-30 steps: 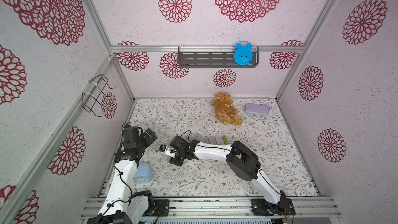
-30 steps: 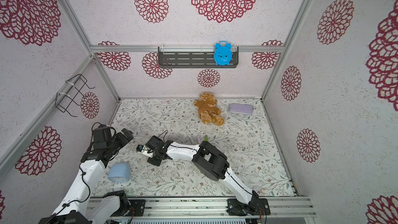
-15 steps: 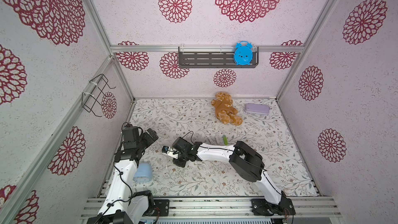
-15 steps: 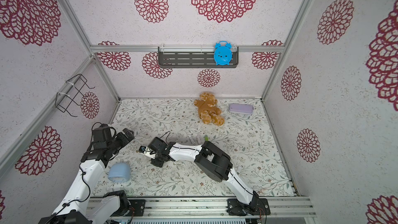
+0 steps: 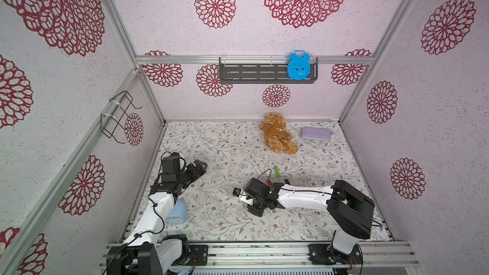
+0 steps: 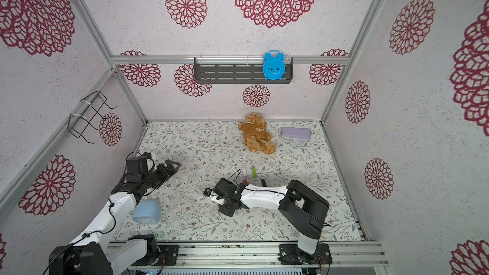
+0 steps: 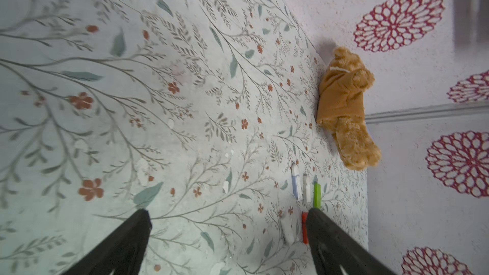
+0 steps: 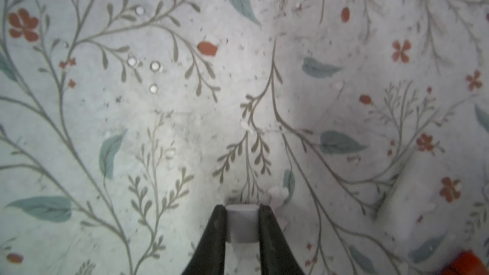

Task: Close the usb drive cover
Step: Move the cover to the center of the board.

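My right gripper (image 8: 242,208) is shut on a short pale white block (image 8: 242,223), apparently the usb drive cover, just above the floral mat. In both top views this gripper (image 5: 256,208) (image 6: 228,208) points down near the mat's middle, and its own wrist hides the block. Several usb sticks lie in a row behind it: a green one (image 5: 276,172) (image 7: 317,194), a red one (image 5: 269,181) (image 7: 304,227), and white ones (image 7: 306,187) (image 7: 287,230). My left gripper (image 5: 202,166) (image 7: 227,212) hovers open and holds nothing at the left side.
A brown teddy bear (image 5: 277,133) and a lilac case (image 5: 315,133) lie at the back of the mat. A pale blue rounded object (image 5: 176,211) sits by the left arm's base. A blue clock (image 5: 299,65) stands on the wall shelf, and a wire rack (image 5: 116,117) hangs on the left wall.
The right gripper has closed on the white block and moved right, away from the left gripper. The left arm has also moved a little to the right.
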You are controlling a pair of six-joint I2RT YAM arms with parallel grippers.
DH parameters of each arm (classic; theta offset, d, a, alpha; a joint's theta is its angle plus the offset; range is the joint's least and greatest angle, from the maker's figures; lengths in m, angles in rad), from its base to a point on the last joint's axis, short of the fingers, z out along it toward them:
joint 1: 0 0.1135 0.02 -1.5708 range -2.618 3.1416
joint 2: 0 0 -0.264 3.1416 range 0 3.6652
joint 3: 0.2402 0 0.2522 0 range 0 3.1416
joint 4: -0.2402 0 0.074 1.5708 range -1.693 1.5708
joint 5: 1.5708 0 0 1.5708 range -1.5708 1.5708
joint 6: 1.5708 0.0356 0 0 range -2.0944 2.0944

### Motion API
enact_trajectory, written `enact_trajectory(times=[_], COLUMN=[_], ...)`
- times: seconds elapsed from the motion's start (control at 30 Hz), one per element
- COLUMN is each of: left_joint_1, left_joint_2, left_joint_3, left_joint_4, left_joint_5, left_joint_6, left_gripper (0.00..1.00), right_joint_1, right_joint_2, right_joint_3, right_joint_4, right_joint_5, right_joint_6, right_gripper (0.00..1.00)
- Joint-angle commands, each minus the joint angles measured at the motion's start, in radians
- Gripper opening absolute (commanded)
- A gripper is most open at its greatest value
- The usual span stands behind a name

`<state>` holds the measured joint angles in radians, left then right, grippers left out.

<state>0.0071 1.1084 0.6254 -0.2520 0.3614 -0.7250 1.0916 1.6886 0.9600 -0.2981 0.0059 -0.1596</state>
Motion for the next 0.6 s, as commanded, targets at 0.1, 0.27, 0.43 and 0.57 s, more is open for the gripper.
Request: enact_trajectory(times=[0.1,0.27,0.43,0.57], left_joint_1=[-0.073,-0.089,-0.090,-0.090], left_joint_2=[0.046,0.076,0.087,0.084], left_joint_3=[-0.003,0.008,0.010,0.006], left_joint_4=[0.133,0.147,0.148,0.148], left_joint_5=[0.020,0.033,0.036,0.035], left_joint_6=[-0.051,-0.041,-0.033,-0.031], left_gripper=[0.95,0.94,0.94,0.94], right_joint_1=[-0.004,-0.010,-0.021,-0.022], right_joint_2=[-0.068,-0.081,-0.093,-0.114], right_joint_3=[-0.044,-0.055,-0.067,-0.080], right_joint_4=[-0.032,-0.060,-0.080,-0.097], right_joint_5=[0.019,0.030,0.025,0.004], right_joint_6=[0.058,0.052,0.046,0.047], right_gripper=[0.28,0.34,0.39,0.43])
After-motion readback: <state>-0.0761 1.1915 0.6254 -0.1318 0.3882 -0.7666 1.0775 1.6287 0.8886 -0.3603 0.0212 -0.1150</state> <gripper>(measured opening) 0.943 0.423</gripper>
